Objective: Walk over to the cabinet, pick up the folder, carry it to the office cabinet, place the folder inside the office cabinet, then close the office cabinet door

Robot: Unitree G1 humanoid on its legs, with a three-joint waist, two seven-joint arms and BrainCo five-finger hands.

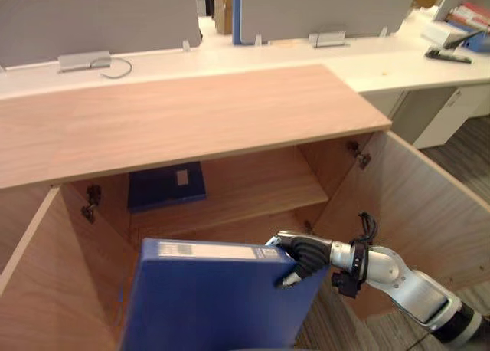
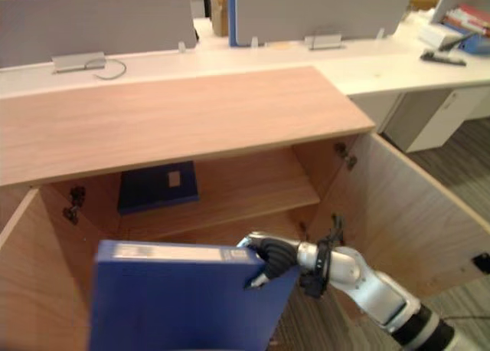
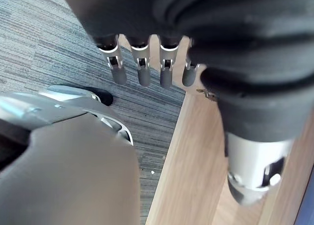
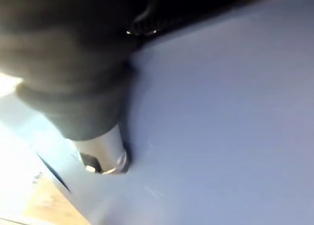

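- My right hand point(image 1: 305, 257) holds the blue folder point(image 1: 214, 301) by the corner at its 2 o'clock. The thumb is on its front face, the fingers over the top and behind it, partly closed around it.
- In the right wrist view my thumb point(image 4: 100, 151) lies flat against the folder's blue cover.
- The folder stands on edge at 6 o'clock in the head view, with its labelled spine facing up. It is in front of the open office cabinet point(image 1: 191, 121), below the level of the shelf point(image 1: 260, 186).
- I cannot tell whether the folder's lower part reaches into the cabinet, since it runs out of view.
- A second, darker folder point(image 1: 166, 186) lies flat on that shelf at 11 o'clock from the one I hold, well apart from it.
- Both cabinet doors stand swung out: the left door point(image 1: 42, 290) at 8 o'clock and the right door point(image 1: 417, 205) at 3 o'clock.
- My right forearm comes in past the right door from 4 o'clock.
- My left hand point(image 3: 245, 48) holds nothing. Its fingers point(image 3: 143, 73) are straight and relaxed in a row, pointing down at the grey carpet point(image 3: 49, 53) beside a wooden cabinet panel point(image 3: 191, 166).
- Beyond the cabinet top, at 12 o'clock, runs a white surface point(image 1: 398, 69) with grey divider screens point(image 1: 99, 18) along it.
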